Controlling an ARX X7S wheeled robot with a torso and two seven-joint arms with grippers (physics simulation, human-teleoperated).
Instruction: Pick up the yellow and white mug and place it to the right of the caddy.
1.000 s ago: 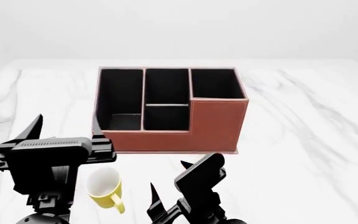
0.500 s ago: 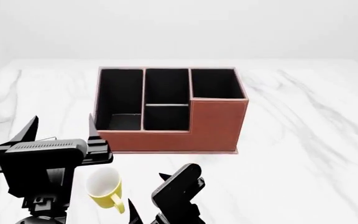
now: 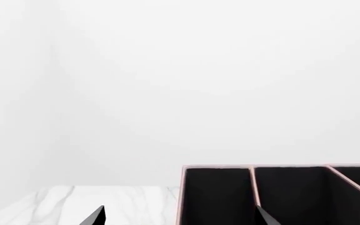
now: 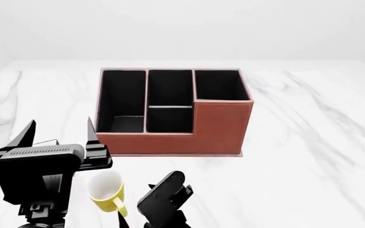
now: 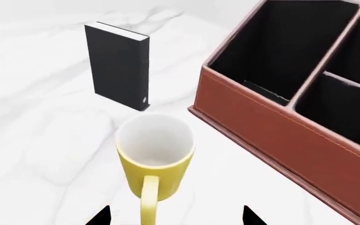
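The yellow and white mug point(image 5: 155, 157) stands upright (handle toward the open right hand point(image 5: 176, 216)), ungripped.

You have no readable text, label, brand, number or sign anywhere in these views. The caddy point(image 4: 220, 126) at the centre of the head view shows plain reddish-brown walls and black-lined compartments. The yellow and white mug point(image 5: 155, 159) at the lower centre of the right wrist view is bare yellow outside and white inside. The black slab point(image 5: 117, 65) at the upper left of that view carries only a tiny pale dot near its lower corner, too small for you to read as any mark.
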